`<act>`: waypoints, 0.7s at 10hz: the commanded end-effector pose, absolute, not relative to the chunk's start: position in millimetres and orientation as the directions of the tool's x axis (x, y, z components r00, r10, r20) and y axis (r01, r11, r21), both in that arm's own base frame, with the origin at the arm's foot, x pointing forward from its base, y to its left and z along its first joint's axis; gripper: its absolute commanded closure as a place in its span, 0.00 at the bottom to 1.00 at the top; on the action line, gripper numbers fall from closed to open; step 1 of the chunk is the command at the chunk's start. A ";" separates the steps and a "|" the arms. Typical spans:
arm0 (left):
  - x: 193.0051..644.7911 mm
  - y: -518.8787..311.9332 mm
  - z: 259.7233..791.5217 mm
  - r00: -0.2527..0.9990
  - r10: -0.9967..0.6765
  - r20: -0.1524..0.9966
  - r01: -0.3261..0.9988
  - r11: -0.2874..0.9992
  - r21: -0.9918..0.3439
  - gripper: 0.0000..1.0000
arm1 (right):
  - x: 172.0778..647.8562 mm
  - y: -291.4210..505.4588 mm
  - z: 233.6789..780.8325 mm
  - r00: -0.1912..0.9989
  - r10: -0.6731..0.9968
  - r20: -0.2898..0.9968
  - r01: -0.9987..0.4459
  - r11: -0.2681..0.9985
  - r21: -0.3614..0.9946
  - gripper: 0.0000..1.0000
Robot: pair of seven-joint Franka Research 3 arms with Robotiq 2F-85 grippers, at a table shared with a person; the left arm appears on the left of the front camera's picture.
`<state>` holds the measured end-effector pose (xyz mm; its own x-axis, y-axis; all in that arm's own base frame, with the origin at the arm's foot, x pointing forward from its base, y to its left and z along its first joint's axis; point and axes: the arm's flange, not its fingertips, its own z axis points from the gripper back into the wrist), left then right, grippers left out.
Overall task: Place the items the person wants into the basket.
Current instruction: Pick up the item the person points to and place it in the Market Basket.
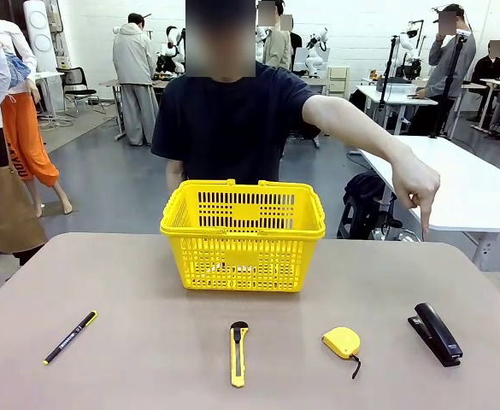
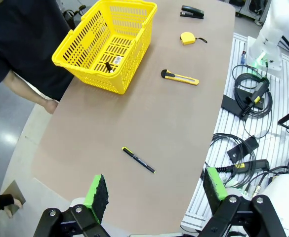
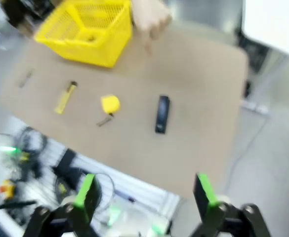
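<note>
Front view: a person in a dark navy T-shirt stands behind a yellow basket (image 1: 243, 235) on a tan table (image 1: 147, 282). The person's hand (image 1: 416, 184) reaches towards the table's right side, index finger pointing down well behind the stapler (image 1: 435, 334). Along the near edge, from left, lie a pen (image 1: 70, 337), a utility knife (image 1: 238, 353), a tape measure (image 1: 342, 342) and the stapler.

Left wrist view: the left gripper (image 2: 156, 186) hangs wide open and empty above the near edge. The stapler lies at the far corner, well apart from it, past the pen, knife and tape measure. A white label on the basket floor is too small to read.

Right wrist view, blurred: the right gripper (image 3: 145, 190) is spread wide with nothing in it. The stapler lies straight ahead, its long axis running away from the fingers, so the jaws likely line up across its narrow width. The right arm looks nearer. No print is readable.
</note>
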<state>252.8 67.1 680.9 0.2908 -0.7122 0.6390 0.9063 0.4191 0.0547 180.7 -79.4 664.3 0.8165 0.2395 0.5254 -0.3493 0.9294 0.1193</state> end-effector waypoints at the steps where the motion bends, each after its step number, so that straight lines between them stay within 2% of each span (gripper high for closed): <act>1: 251.9 67.0 681.1 0.286 -0.710 0.643 0.908 0.416 0.055 0.00 | 237.0 -41.9 690.2 0.956 0.241 0.166 -0.248 0.968 0.024 0.00; 4: 251.9 67.0 681.1 0.286 -0.710 0.643 0.908 0.416 0.055 0.00 | 290.7 -4.0 665.0 0.975 0.221 0.023 -0.220 0.975 -0.029 0.00; 5: 251.9 67.0 681.1 0.286 -0.710 0.643 0.908 0.416 0.055 0.00 | 303.9 2.1 653.6 0.975 0.222 0.017 -0.221 0.975 -0.034 0.00; 7: 251.9 67.0 681.1 0.286 -0.710 0.643 0.908 0.416 0.055 0.00 | 324.1 8.4 628.2 0.948 0.317 0.024 -0.316 0.948 -0.030 0.00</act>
<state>252.7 67.4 681.1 0.2913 -0.7119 0.6390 0.9058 0.4201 0.0551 319.6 10.2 633.6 0.9637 0.2671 0.0023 -0.2669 0.9633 -0.0277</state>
